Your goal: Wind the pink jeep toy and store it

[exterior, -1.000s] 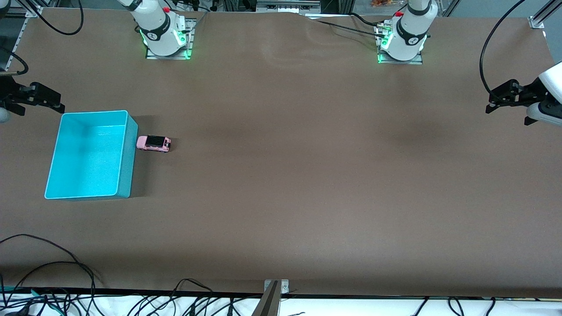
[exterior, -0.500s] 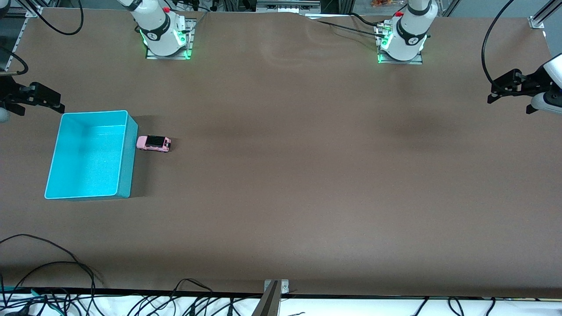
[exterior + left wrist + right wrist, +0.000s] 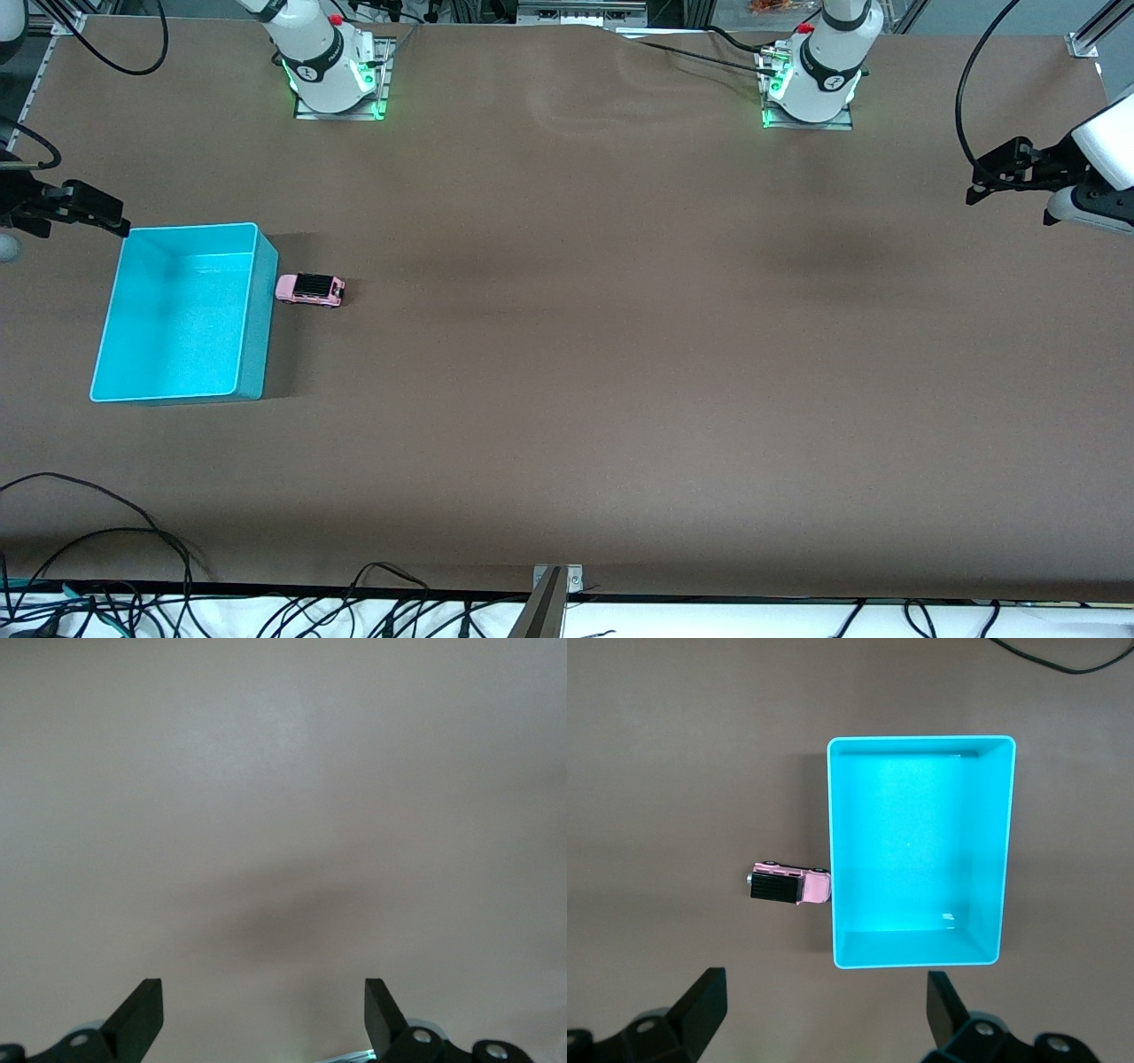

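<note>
The pink jeep toy (image 3: 309, 290) hasn't budged, just beside the cyan bin (image 3: 261, 341) at its three o'clock. The right gripper (image 3: 111, 215), jaws wide, has barely shifted at the bin's eleven o'clock. The left gripper (image 3: 982, 182), wide and empty, has drifted toward twelve. No winding yet, I'd say.

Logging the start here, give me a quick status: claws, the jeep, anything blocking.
Left claw open, over bare table. Right claw open, above the cyan bin. Pink jeep toy on the table beside the bin, untouched. Nothing in the way.
</note>
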You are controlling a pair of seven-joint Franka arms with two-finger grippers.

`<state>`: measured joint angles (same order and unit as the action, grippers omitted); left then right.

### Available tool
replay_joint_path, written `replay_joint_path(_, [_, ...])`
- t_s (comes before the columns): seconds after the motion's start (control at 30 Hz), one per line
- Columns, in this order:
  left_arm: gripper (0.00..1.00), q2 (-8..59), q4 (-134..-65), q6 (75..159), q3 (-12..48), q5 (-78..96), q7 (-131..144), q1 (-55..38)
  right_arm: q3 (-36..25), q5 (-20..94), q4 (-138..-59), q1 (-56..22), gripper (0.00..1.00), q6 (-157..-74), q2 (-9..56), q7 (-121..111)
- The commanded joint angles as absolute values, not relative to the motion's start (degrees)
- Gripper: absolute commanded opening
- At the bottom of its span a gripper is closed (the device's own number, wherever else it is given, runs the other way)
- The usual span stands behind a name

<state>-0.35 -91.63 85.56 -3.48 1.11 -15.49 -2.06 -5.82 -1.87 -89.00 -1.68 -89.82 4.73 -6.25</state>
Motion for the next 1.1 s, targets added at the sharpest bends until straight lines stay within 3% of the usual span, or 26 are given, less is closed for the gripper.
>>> replay_joint_path(0.0, [1.0,1.1,-89.5,85.2,-3.0,2.7,-11.8,-2.3,-5.7,-2.6,-87.8,-1.6,1.0,-89.8,5.2,-5.2])
replay_joint_path(0.63, [1.0,1.0,-87.4,85.3,-0.7,2.0,0.1,-1.7,-4.5,-2.3,-88.7,-2.0,1.0,-90.3,7.8,-4.9])
replay_joint_path(1.07, [1.0,1.2,-87.3,85.4,-0.8,2.0,-0.1,-1.5,-2.2,-2.1,-101.6,-1.8,1.0,-104.9,6.7,-1.1])
